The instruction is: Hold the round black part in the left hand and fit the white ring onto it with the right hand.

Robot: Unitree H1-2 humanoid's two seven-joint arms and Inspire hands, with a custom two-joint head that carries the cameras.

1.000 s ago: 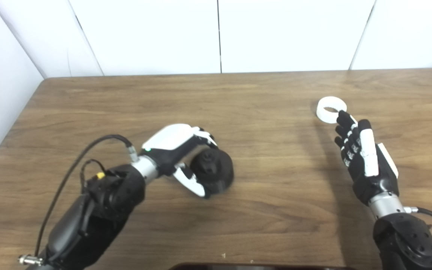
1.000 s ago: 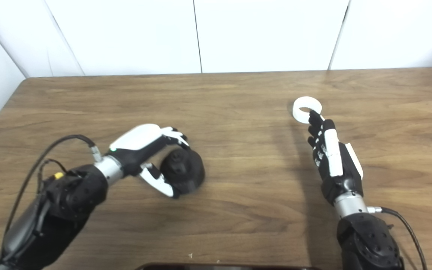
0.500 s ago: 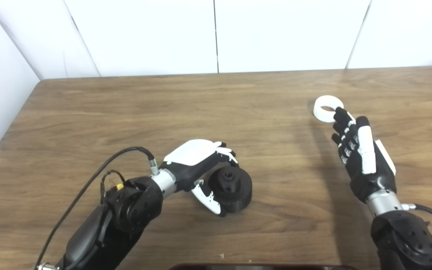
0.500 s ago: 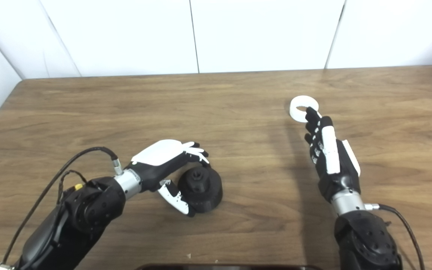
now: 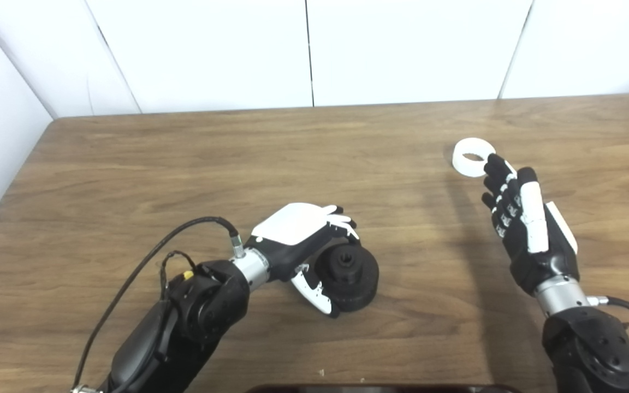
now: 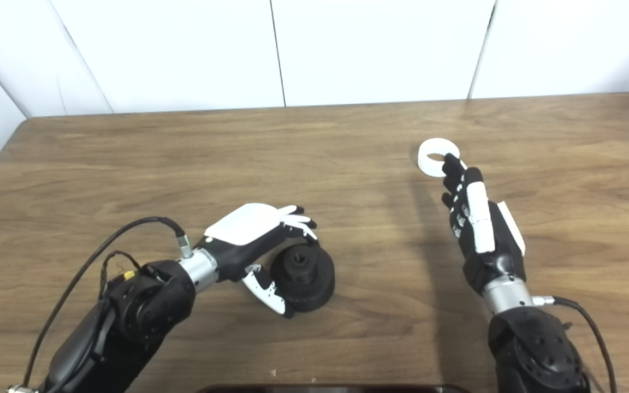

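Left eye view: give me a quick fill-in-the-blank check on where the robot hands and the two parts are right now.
1. The round black part is gripped by the ____ robot hand.
2. The white ring lies flat on the ____.
3. The right robot hand holds nothing; its fingers are ____.
4. The ring lies just beyond the right robot hand's ____.

Missing words: left; table; open; fingertips
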